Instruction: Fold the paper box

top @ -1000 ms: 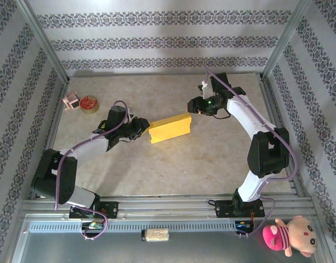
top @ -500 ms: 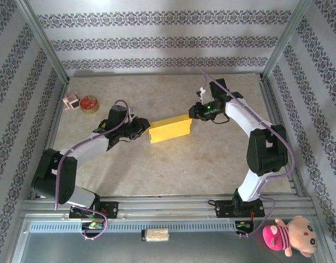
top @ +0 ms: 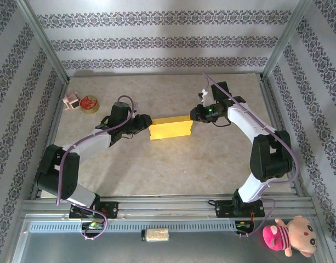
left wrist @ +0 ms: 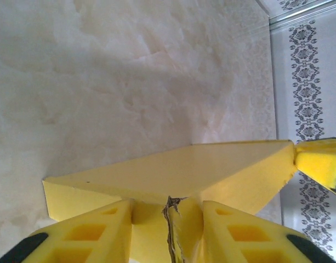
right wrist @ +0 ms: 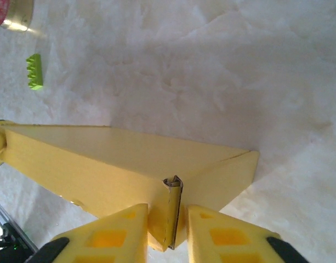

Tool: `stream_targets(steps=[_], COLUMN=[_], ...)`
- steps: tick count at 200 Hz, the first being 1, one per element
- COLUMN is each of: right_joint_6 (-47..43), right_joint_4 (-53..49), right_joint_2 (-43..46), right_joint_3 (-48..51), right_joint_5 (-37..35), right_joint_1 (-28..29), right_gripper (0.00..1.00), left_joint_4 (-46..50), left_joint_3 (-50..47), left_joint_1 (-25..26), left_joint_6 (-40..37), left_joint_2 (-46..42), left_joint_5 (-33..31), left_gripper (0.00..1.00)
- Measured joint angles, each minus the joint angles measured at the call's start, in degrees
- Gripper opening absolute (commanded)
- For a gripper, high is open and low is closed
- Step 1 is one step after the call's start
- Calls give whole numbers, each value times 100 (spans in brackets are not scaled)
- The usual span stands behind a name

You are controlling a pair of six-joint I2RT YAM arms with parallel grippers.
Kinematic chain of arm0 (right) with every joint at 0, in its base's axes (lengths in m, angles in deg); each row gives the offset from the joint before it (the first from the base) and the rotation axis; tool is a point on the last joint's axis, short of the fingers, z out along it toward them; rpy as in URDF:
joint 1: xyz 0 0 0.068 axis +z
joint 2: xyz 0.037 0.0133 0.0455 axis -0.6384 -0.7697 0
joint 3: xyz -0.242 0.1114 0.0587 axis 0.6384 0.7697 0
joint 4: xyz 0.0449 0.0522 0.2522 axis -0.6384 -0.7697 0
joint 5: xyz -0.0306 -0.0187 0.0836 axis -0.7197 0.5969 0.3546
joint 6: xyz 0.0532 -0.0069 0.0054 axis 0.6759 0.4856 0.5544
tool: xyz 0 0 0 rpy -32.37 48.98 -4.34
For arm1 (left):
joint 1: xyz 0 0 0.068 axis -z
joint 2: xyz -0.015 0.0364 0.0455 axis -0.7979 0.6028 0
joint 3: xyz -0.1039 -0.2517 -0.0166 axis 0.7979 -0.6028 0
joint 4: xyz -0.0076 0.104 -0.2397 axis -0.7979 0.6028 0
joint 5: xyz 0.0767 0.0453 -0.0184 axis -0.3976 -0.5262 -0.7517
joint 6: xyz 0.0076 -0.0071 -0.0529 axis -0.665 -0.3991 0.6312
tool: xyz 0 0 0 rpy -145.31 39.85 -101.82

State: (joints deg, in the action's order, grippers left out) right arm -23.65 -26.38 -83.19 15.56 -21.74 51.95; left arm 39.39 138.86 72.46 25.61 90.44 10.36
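The paper box [top: 170, 127], a flat yellow block, is seen lying near the middle of the table [top: 173, 170], turned more level across the view than a second ago, when it was slanted. The right gripper [top: 193, 114], then open wider at the box's right end, has since clenched on the upright flap edge there, so both ends can now be worked. The left gripper [top: 145, 124] is set astride the left end seam, fingers partly parted; whether the seam is pinched cannot be told.
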Motion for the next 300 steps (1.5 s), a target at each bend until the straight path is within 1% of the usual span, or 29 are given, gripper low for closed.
stream_targets(steps=[17,35,53,86,111,160,169,175,189,203,225,235,251,273,300], right_joint_6=[66,136,236,304,321,299,297,295,284,280,225,219,192,214,435], right_joint_4=[-98,-205,-291,-289,-293,-348,-361,-365,-367,-339,-195,-105,-11,72,264], right_joint_2=[74,87,87,85,17,-308,-315,-315,-315,-315,-286,-251,-205,-168,-162], right_joint_3=[-2,-55,-219,-566,-621,-608,-568,-531,-450,-326,-236,-170,-98,-68,-63], right_joint_5=[-238,-409,-505,-577,-527,-339,-332,-330,-315,-245,-175,-168,-197,-249,-361], right_joint_1=[-4,-4,0,105,203,302,302,302,328,328,328,326,337,365,363], right_gripper=[40,51,57,60,61,62,61,60,57,49,38,36,34,30,26], left_joint_4=[94,225,321,422,468,501,507,507,503,496,166,-22,-269,-496,-549], left_joint_3=[103,184,216,219,219,219,219,212,144,11,-140,-234,-376,-455,-295], left_joint_1=[0,0,-2,-2,-2,-2,-2,0,4,9,33,35,35,28,28], left_joint_6=[-136,-216,-214,-136,-39,81,122,153,229,297,455,492,549,608,566], left_joint_2=[52,68,66,31,-35,-160,-160,-160,-170,-170,-203,-221,-258,-256,-87], left_joint_5=[-90,-155,-205,-247,-249,-219,-195,-179,-140,-81,59,81,83,81,31], left_gripper=[45,48,55,63,68,68,67,65,54,43,27,21,19,18,18])
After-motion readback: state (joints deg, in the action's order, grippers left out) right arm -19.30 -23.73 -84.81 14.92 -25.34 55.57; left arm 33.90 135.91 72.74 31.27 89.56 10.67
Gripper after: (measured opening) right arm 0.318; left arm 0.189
